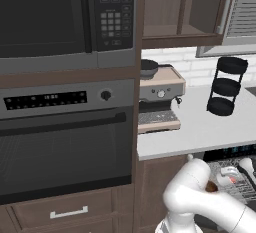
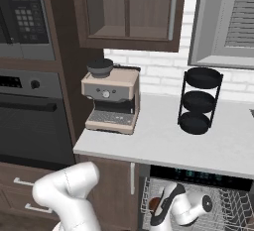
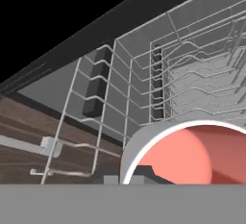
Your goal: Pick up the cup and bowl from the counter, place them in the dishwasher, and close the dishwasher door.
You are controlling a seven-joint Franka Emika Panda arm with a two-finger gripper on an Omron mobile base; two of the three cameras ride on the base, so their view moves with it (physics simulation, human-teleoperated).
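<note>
A bowl (image 3: 182, 155) with a salmon-red inside, white rim and grey outside sits low in the dishwasher's grey wire rack (image 3: 144, 88). My gripper (image 3: 124, 180) is shut on its rim. In the right base view the gripper (image 2: 159, 217) reaches down into the rack (image 2: 228, 205), with the dark red bowl (image 2: 155, 203) beside it. The dishwasher's black control strip (image 2: 198, 175) with teal lights runs under the pale counter (image 2: 163, 141). A small white and red thing (image 1: 229, 176) lies in the rack near my hand; I cannot tell if it is the cup. The dishwasher door is out of view.
On the counter (image 1: 200, 132) stand an espresso machine (image 2: 111, 101) and a black three-tier stand (image 2: 198, 101). A black wall oven (image 1: 65, 137) and a microwave (image 1: 60, 17) fill the tall unit at the left. Brown cabinets with a bar handle (image 3: 29, 143) flank the rack.
</note>
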